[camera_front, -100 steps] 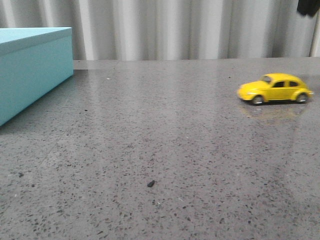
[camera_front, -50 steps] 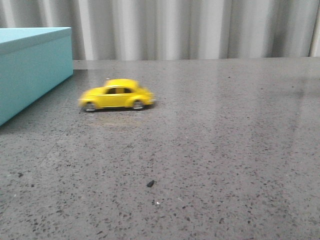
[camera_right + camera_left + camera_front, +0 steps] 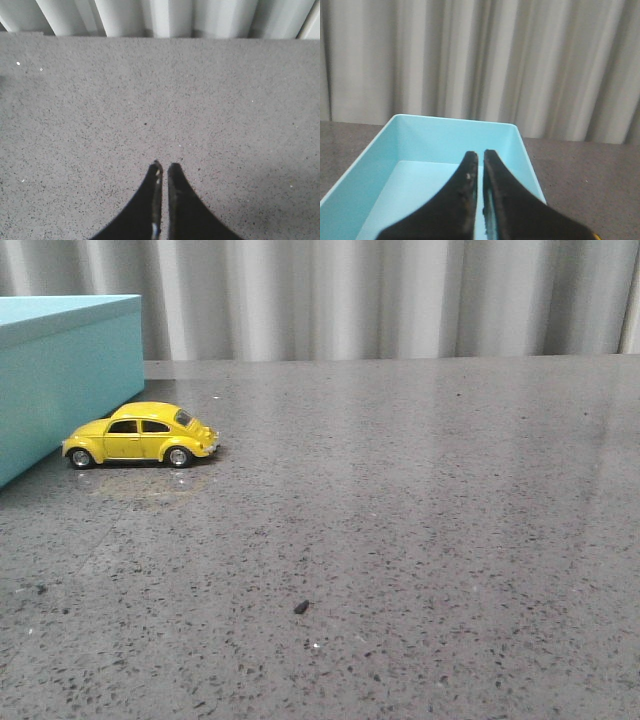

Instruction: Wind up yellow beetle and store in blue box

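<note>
We are looking at the small glossy yellow toy beetle car (image 3: 140,434) standing on its four wheels on the speckled grey stone tabletop (image 3: 400,520), at the far left, with its nose just beside the near side wall of the large turquoise-blue rectangular box (image 3: 60,370); whether it is touching we cannot tell. Neither gripper is holding it.

We are judging the risks from here. The car is sitting close against the wall, so a finger coming down on that side may be striking the box or nudging the car away on its free wheels. A glossy rounded body may also be slipping out of a pinch.

The left gripper (image 3: 481,161) is hanging above the open box, whose interior (image 3: 420,180) is showing empty below it, fingers pointing level and forward, jaws together with only a thin slit between them. The right gripper (image 3: 164,170) is hovering over bare tabletop, well apart from the car, jaws likewise together and gripping nothing.
</note>
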Controlling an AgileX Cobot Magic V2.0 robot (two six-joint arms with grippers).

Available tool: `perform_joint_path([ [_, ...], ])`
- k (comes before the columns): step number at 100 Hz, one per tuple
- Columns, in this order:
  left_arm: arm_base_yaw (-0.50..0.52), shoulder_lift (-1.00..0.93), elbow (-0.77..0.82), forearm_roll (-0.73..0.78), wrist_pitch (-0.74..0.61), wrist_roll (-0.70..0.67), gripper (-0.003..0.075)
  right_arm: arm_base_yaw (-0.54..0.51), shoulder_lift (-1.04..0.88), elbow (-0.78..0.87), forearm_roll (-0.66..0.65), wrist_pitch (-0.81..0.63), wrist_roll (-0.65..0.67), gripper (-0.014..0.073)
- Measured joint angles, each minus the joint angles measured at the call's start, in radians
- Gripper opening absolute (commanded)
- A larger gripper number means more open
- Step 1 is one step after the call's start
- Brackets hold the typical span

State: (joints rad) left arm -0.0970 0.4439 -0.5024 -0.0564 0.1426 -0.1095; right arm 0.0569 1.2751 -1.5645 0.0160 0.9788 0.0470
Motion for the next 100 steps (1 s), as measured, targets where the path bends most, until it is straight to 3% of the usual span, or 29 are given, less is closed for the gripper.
perform_joint_path([
  [23,-0.131,0.207,-0.123,0.0,0.051,0.096,-0.0018,0.0,-0.149,0.206,0.0,-0.081,0.0,-0.0061],
  [30,-0.173,0.276,-0.175,0.002,0.093,0.142,0.0014,0.0,-0.192,0.269,0.0,-0.087,0.0,-0.0061],
  [37,-0.215,0.34,-0.23,0.002,0.14,0.195,0.0106,0.0,-0.23,0.327,0.0,-0.091,0.0,-0.0061],
  [50,-0.288,0.448,-0.325,0.002,0.202,0.29,0.037,0.0,-0.295,0.405,0.0,-0.092,0.0,-0.0061],
  [59,-0.324,0.51,-0.374,0.002,0.219,0.341,0.0454,0.0,-0.336,0.438,0.0,-0.1,0.0,-0.0061],
  [85,-0.369,0.641,-0.516,0.004,0.281,0.545,0.0461,0.0,-0.416,0.455,0.0,-0.113,0.0,-0.0061],
  [100,-0.37,0.71,-0.612,0.004,0.422,0.664,0.0462,0.0,-0.44,0.455,0.0,-0.113,0.0,-0.0061],
])
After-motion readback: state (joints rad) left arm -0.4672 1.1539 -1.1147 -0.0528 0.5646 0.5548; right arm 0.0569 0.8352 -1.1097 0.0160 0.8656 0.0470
